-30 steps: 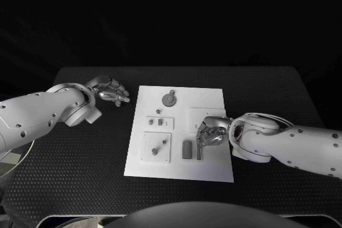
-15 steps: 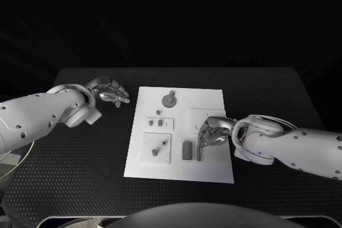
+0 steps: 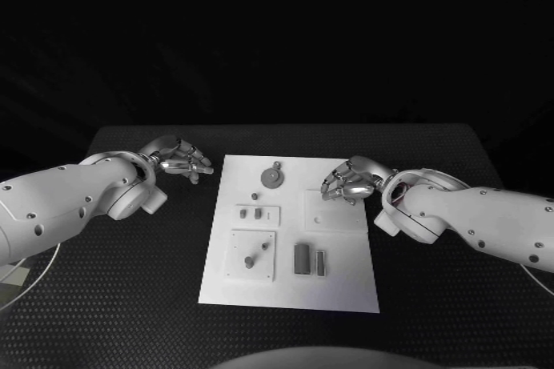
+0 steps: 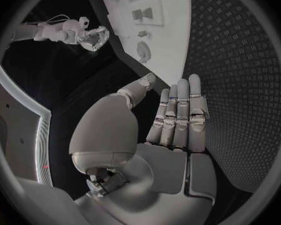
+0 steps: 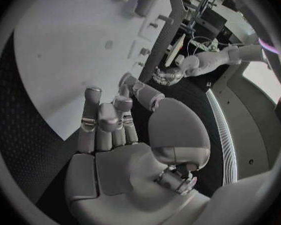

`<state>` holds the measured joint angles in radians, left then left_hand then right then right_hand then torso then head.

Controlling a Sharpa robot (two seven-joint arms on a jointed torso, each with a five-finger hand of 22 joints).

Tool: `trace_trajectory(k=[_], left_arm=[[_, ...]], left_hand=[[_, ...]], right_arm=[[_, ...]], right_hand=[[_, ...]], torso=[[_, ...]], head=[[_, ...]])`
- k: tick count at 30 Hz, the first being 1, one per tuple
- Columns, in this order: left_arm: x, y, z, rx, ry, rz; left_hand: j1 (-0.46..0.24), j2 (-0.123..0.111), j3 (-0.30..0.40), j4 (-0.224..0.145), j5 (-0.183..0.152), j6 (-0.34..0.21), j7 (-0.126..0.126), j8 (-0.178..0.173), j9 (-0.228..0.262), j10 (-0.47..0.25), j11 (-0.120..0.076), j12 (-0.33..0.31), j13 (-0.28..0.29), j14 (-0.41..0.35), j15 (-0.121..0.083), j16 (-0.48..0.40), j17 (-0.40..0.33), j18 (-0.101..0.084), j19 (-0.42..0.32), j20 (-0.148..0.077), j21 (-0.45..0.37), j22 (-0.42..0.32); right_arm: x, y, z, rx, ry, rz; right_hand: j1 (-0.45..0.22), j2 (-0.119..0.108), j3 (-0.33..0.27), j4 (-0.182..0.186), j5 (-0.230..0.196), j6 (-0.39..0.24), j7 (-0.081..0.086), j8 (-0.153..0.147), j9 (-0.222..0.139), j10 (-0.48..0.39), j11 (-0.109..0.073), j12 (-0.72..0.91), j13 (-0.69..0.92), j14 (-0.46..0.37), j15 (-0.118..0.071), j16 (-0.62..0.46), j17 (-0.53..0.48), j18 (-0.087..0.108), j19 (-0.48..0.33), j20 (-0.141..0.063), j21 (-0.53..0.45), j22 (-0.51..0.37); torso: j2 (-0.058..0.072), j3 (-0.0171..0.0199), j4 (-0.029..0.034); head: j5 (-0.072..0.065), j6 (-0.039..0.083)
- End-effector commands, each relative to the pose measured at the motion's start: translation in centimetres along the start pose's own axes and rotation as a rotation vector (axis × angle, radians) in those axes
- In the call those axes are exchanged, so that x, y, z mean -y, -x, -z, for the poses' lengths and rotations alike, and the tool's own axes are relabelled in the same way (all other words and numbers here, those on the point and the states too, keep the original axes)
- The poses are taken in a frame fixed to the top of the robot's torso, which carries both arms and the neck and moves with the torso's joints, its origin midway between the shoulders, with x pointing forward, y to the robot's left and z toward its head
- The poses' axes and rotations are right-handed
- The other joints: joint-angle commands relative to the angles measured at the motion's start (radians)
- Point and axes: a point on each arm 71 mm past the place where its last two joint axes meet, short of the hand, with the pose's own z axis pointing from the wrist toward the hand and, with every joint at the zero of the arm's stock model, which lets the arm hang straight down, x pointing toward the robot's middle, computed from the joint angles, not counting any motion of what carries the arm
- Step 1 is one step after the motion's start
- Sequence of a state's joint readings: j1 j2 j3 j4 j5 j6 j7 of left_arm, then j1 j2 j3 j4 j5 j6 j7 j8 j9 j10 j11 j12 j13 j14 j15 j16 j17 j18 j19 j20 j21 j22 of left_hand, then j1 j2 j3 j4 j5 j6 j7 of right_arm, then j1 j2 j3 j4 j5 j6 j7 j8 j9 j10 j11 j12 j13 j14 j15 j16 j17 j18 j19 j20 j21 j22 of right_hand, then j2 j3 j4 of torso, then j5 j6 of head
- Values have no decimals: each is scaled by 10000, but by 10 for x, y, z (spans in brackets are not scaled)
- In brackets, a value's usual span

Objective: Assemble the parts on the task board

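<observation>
A white task board lies in the middle of a black table, its long side running near to far. On the board's near half two grey bar-shaped parts lie side by side, the left one wider than the right. Left of them one square plate carries two pegs. Farther back a smaller plate holds two little pieces, and to its right sits one pale square with a dot in it. At the far end lies one round grey disc.

The right hand hovers over the board's far right edge, fingers apart and empty. The left hand is over the table just beyond the board's far left corner; the left wrist view shows its fingers straight, side by side, holding nothing. The right wrist view shows the right hand's bare palm
</observation>
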<state>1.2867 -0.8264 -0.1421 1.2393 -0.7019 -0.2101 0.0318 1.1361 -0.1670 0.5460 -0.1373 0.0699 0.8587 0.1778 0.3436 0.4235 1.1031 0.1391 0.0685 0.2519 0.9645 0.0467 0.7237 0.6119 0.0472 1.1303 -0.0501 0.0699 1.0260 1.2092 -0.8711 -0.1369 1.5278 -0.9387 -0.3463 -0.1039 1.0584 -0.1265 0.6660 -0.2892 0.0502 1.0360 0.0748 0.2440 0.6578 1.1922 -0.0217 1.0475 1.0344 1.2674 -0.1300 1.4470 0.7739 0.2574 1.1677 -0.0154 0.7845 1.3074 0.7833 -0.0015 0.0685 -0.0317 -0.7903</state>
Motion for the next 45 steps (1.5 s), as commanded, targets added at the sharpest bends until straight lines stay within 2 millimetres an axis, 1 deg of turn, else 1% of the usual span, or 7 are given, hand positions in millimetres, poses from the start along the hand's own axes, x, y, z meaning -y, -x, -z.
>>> trace_trajectory(k=[1, 13, 23, 32, 43, 44, 45], left_arm=[[4, 4, 0, 439, -547, 2024], [9, 14, -19, 1247, -845, 4312], [17, 14, -43, 1525, -1255, 4665], [21, 14, -55, 1667, -1433, 5160], [21, 2, -56, 1357, -1677, 5223], [16, 3, -55, 1498, -1241, 5038], [16, 2, -55, 1501, -1243, 5042]], left_hand=[[-380, -85, -268, 174, -166, -86, 2, 68, -13, 94, 26, 33, -3, -94, 56, -153, -15, 112, -209, 26, -69, -106], [-791, 167, -524, 85, -169, -939, -157, -299, -134, -1058, 174, -64, -587, -2126, 1131, -2788, -1076, -82, -3051, 1085, -102, -2024], [-1534, -237, -1054, 247, -200, -1661, -468, -512, -113, -2466, -44, -68, -1293, -3143, 1374, -3792, -1624, -189, -4049, 1410, -85, -2952], [-2967, -630, -1225, 1648, -203, -3216, -767, -977, -85, -4245, -345, -70, -1866, -4640, 1429, -4540, -1866, -472, -5500, 1752, -93, -3515], [-3112, -687, -1592, 3949, -210, -4948, -1073, -1091, 114, -5890, -400, -73, -1892, -5494, 1502, -4493, -1535, -472, -6439, 2009, 40, -3446], [-11361, 1670, -5460, 1373, -699, -8587, -1778, -3436, -4235, -11031, -1391, -685, -2519, -9645, -467, -7237, -6119, -472, -11303, 501, -699, -10260], [-11361, 1670, -5460, 1373, -699, -8587, -1778, -3436, -4235, -11031, -1391, -685, -2519, -9645, -467, -7237, -6119, -472, -11303, 501, -699, -10260]], right_arm=[[0, 17, -12, 872, 670, -1923], [27, 57, -71, 2252, 1108, -3296], [40, 67, -91, 2749, 1414, -5745], [42, 56, -92, 2265, 1760, -6855], [48, 58, -88, 2244, 1786, -6880], [51, 58, -88, 2483, 1402, -6640], [51, 58, -88, 2486, 1403, -6643]], right_hand=[[-19, -74, -88, 14, -20, -314, 207, -78, -3, -227, 47, -94, -22, -147, 57, -115, -34, 44, -138, 65, -109, 150], [-231, 259, 194, 29, -12, -1126, 765, -385, 37, -2263, 675, -3005, -2222, -2443, 736, -3092, -1252, -423, -2675, 947, -2134, -618], [-846, 647, -612, 4, 48, -2146, 1085, -800, -229, -2971, 1739, -6814, -5673, -4823, 2642, -7651, -3154, -1300, -5963, 1775, -4575, -1582], [-3257, 894, -2446, 543, -26, -3456, 1091, -1359, -562, -4344, 2020, -8825, -7319, -7140, 3336, -9925, -4252, -1829, -7697, 2093, -5747, -1911], [-4113, 1309, -3062, 765, -15, -3872, 1042, -1369, -622, -4502, 2036, -9375, -7943, -7569, 3383, -10351, -4444, -2011, -8297, 2120, -5970, -1646], [-10584, 1265, -6660, 2892, -502, -10360, -748, -2440, -6578, -11922, 217, -10475, -10344, -12674, 1300, -14470, -7739, -2574, -11677, 154, -7845, -5080], [-10584, 1265, -6660, 2892, -502, -10360, -748, -2440, -6578, -11922, 217, -10475, -10344, -12674, 1300, -14470, -7739, -2574, -11677, 154, -7845, -5125]], torso=[[-109, 20, -27], [-670, 46, -162], [-1039, -21, -232], [-1196, 50, -296], [-1258, 243, -304], [-1229, 172, -312], [-1234, 171, -313]], head=[[-30, 414], [-83, 1821], [-47, 2719], [170, 3172], [214, 3095], [202, 3119], [203, 3114]])
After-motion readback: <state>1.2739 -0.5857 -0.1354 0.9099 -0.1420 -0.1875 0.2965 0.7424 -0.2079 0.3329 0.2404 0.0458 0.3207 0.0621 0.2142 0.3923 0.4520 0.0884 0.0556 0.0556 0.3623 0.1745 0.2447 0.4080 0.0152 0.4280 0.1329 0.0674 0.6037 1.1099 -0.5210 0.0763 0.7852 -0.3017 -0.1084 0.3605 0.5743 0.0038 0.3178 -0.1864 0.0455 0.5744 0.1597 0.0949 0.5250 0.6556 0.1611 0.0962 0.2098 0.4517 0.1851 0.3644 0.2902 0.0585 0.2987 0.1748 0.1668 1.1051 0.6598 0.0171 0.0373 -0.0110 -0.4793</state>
